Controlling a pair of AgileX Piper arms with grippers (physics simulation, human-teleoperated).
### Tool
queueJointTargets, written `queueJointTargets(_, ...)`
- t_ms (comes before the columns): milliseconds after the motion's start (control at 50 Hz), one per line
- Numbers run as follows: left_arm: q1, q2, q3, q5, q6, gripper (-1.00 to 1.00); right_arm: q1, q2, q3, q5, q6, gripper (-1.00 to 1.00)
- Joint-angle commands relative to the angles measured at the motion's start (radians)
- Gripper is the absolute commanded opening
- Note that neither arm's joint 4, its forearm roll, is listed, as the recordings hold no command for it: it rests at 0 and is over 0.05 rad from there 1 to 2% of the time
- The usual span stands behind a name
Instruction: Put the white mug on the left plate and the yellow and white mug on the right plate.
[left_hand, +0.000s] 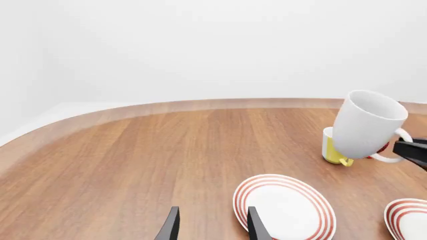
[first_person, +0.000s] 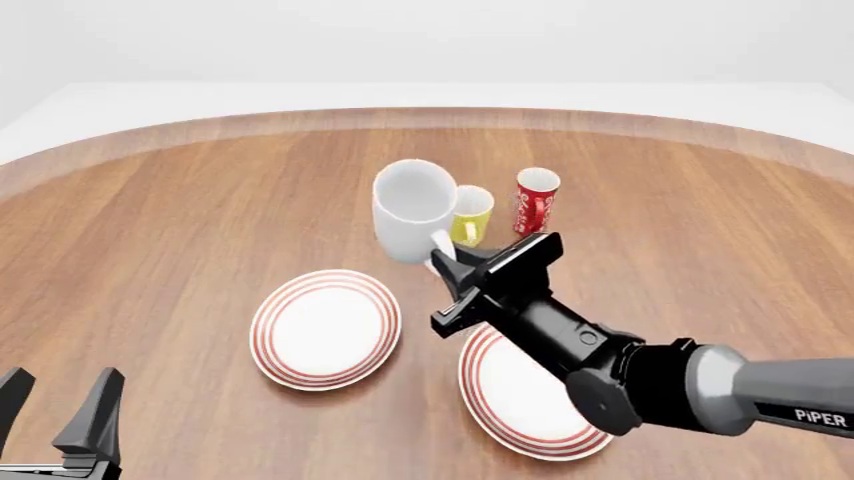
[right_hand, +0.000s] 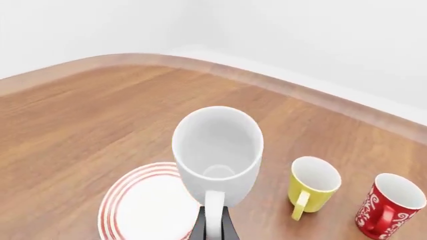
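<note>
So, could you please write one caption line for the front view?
Right gripper holds the white mug by its handle, lifted above the table, beyond the two red-ringed plates; left gripper waits open.

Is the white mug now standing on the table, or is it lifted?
Lifted, and tilted. The right gripper is shut on the handle of the white mug, and the left wrist view shows its base hanging above the table.

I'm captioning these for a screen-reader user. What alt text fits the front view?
The right tool holds the white mug by its handle, lifted and tilted above the wooden table. Beside it are a yellow and white mug and a red mug; two red-ringed plates lie nearer.
</note>
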Motion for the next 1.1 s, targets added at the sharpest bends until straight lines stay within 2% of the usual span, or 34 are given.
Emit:
queueJointTargets(20, 0.000, 0.000, 0.000, 0.000, 0.000, 1.00, 0.048, 0.047, -0.031, -0.016, 0.019, -1.00)
queueJointTargets(560, 0.000, 0.000, 0.000, 0.000, 0.000, 1.00, 0.127, 0.169, -0.066, -0.068, 0.073, -1.00)
queueJointTargets(1100, 0.000, 0.000, 0.000, 0.000, 0.000, 1.00, 0.181, 0.295, -0.145, -0.075, 0.113, -1.00)
